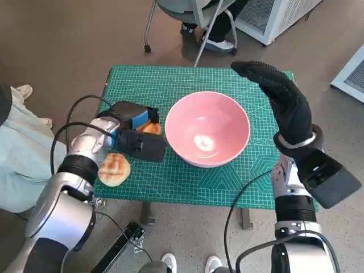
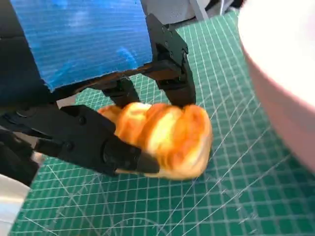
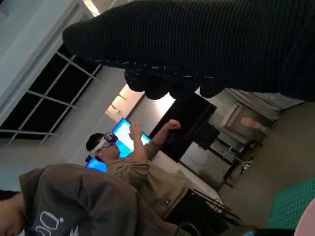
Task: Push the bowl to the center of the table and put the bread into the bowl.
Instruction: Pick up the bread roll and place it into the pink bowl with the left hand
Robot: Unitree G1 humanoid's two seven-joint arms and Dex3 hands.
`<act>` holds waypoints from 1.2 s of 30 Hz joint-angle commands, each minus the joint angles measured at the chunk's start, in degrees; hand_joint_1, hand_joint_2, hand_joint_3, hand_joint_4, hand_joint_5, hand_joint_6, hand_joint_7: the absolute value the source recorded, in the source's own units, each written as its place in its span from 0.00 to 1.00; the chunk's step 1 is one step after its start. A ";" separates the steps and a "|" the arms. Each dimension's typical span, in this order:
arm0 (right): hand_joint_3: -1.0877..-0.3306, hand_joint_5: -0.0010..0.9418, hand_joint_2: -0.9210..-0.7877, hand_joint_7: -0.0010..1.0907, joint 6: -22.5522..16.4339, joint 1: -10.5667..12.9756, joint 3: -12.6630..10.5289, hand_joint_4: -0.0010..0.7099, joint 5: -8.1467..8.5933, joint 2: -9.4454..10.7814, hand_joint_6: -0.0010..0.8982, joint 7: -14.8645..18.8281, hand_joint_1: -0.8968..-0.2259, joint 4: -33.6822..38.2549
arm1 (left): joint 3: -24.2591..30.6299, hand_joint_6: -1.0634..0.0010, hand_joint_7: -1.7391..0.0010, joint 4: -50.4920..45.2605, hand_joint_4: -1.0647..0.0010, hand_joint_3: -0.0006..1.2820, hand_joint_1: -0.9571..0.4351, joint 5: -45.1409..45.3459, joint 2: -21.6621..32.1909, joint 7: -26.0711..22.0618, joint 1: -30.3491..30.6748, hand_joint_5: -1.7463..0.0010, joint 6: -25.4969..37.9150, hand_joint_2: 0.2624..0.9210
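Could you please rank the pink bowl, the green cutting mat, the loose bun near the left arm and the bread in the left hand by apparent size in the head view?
1. green cutting mat
2. pink bowl
3. loose bun
4. bread held by the left hand, though mostly hidden there, so its rank against the bun is unsure.

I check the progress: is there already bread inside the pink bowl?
No, the bowl holds nothing; the left hand grips one bread on the mat.
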 commanded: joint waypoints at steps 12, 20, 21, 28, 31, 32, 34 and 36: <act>0.44 0.00 0.00 0.75 1.98 1.24 0.08 0.41 0.22 -0.46 0.00 0.06 0.30 -0.79 | 11.02 0.46 0.27 -6.28 0.44 0.11 0.69 -9.09 5.70 3.61 -7.32 0.30 -8.37 1.00; 0.44 0.00 0.00 0.75 2.06 1.06 0.09 0.41 0.21 -0.40 0.00 0.15 0.30 -0.84 | 14.91 0.43 0.31 -14.74 0.40 0.08 0.69 -12.10 4.70 8.53 -6.92 0.31 -13.44 1.00; 0.44 0.00 0.00 0.75 2.04 1.03 0.07 0.41 0.19 -0.43 0.00 0.15 0.30 -0.80 | 15.16 0.42 0.33 -15.80 0.39 0.07 0.69 -12.25 4.42 9.05 -6.67 0.30 -14.00 1.00; 0.44 0.00 0.00 0.75 1.92 0.90 -0.07 0.41 0.50 -0.67 0.00 0.65 0.30 -0.54 | 14.08 0.37 0.40 -20.62 0.38 0.05 0.69 -11.70 1.66 10.35 -4.89 0.27 -18.22 1.00; 0.44 0.00 0.00 0.75 1.93 0.93 -0.08 0.41 0.54 -0.72 0.00 0.72 0.30 -0.55 | 12.97 0.36 0.40 -20.82 0.40 0.06 0.69 -11.12 0.67 9.15 -4.72 0.26 -19.59 1.00; 0.44 0.00 0.00 0.75 1.92 1.01 -0.08 0.41 0.57 -0.73 0.00 0.76 0.30 -0.64 | 12.40 0.36 0.40 -20.95 0.41 0.06 0.69 -11.02 0.23 8.36 -4.49 0.26 -20.41 1.00; 0.44 0.00 0.00 0.75 1.92 1.04 -0.09 0.41 0.60 -0.76 0.00 0.80 0.30 -0.66 | 11.82 0.37 0.39 -21.00 0.42 0.07 0.69 -10.98 -0.25 7.47 -4.28 0.25 -21.34 1.00; 0.44 0.00 0.00 0.75 1.87 1.07 -0.11 0.41 0.60 -0.78 0.00 0.81 0.30 -0.67 | 11.27 0.37 0.39 -20.75 0.43 0.07 0.69 -10.94 -0.89 6.74 -4.06 0.25 -22.14 1.00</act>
